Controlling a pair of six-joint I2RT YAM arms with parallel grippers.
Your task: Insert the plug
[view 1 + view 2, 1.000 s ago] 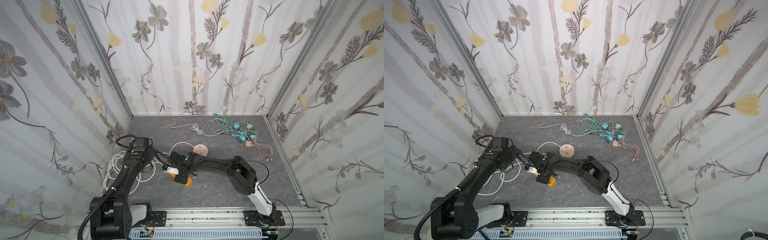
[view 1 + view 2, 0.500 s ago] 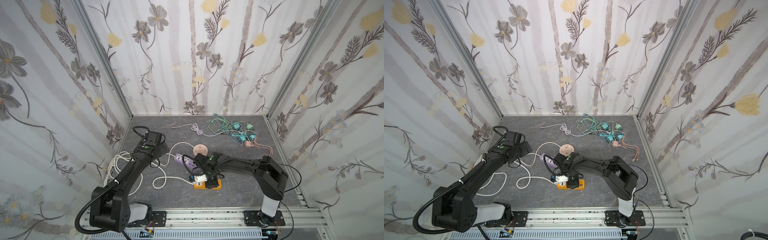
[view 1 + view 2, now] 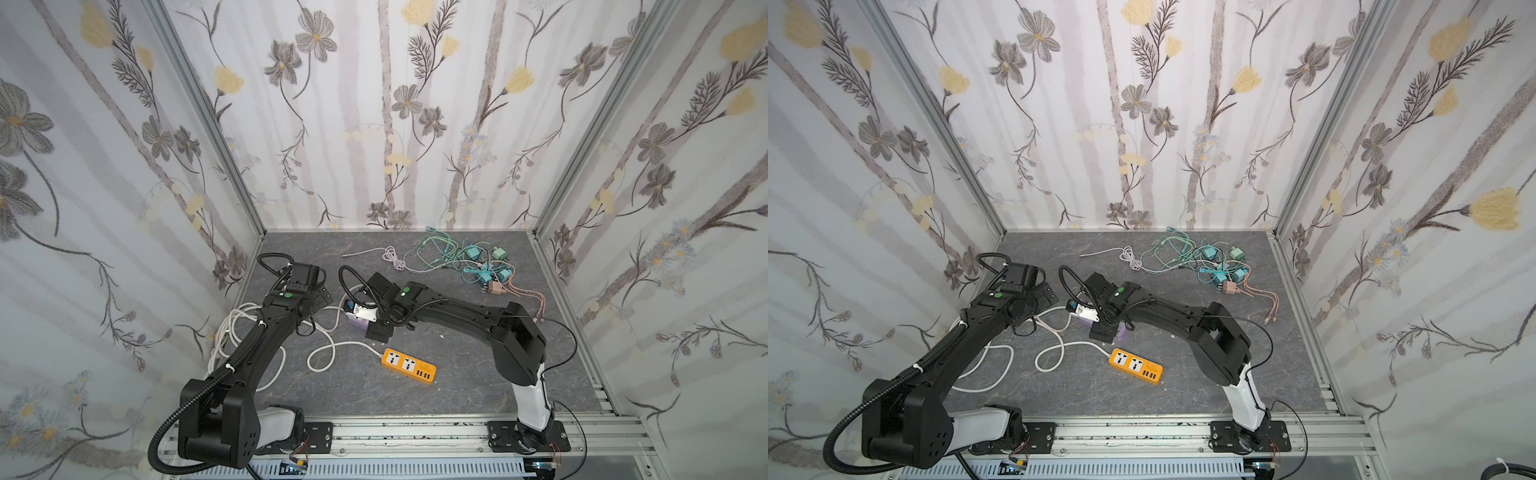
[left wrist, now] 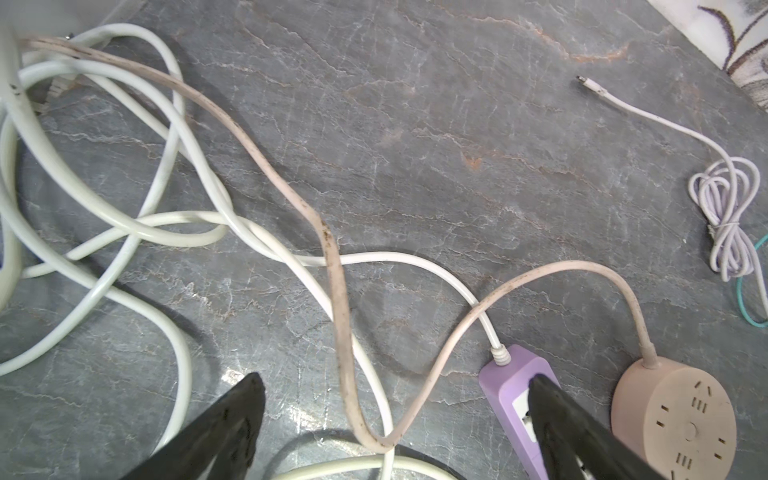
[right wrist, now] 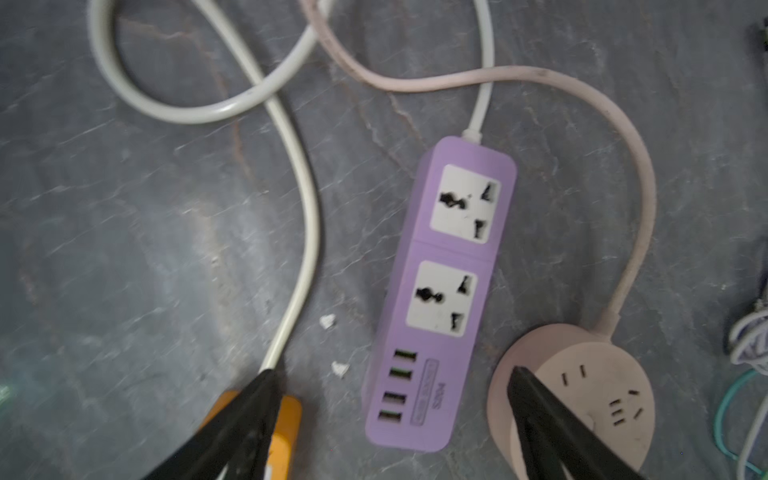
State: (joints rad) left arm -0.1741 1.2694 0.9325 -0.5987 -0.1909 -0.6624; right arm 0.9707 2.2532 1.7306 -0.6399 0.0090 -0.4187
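left jaws wide open, empty. right jaws open, empty, above purple strip [image 5: 440,291]. orange strip [image 3: 409,365] lies at its 4 o'clock.

place: robot test booth | cues: floral wallpaper panels [image 3: 374,124], aluminium rail [image 3: 415,432]

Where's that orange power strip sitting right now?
In both top views the orange rectangular power strip lies flat near the front middle of the grey tabletop, just in front of the purple power strip.
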